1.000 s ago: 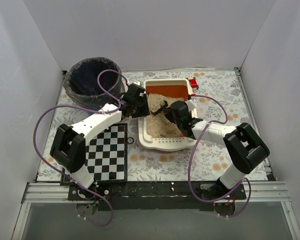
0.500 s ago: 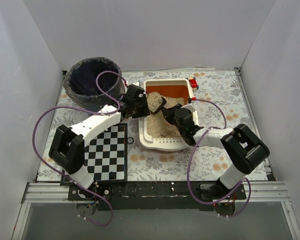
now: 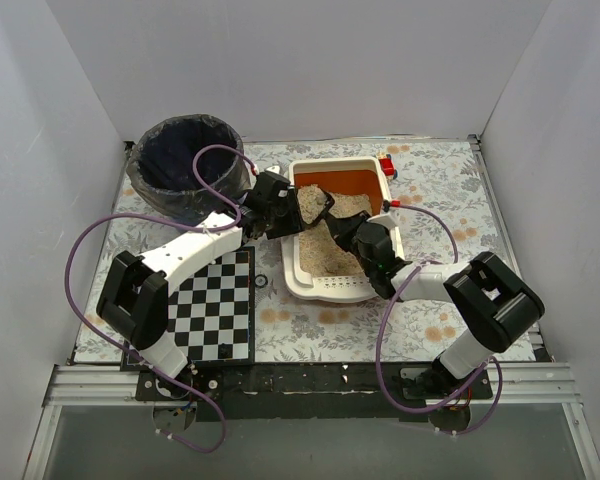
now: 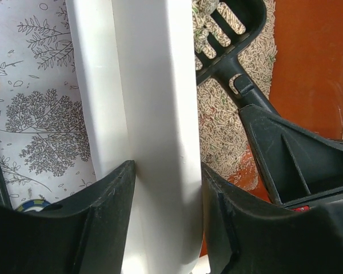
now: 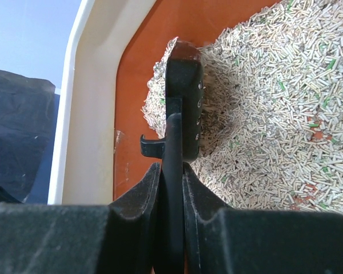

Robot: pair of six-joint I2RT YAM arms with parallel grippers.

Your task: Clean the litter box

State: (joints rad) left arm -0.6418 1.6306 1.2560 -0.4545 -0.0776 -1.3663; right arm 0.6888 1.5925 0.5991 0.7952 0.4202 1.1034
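The litter box (image 3: 332, 288), centre frame, has its wall clamped by the left jaws while the right jaws grip a scoop (image 5: 184, 85) dug into litter: scooping underway, emptying into the bin (image 3: 152, 182) likely remains.

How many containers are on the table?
2: the litter box at centre, its left rim gripped by the left gripper, and the dark-bagged bin at the back left. None appears hidden.
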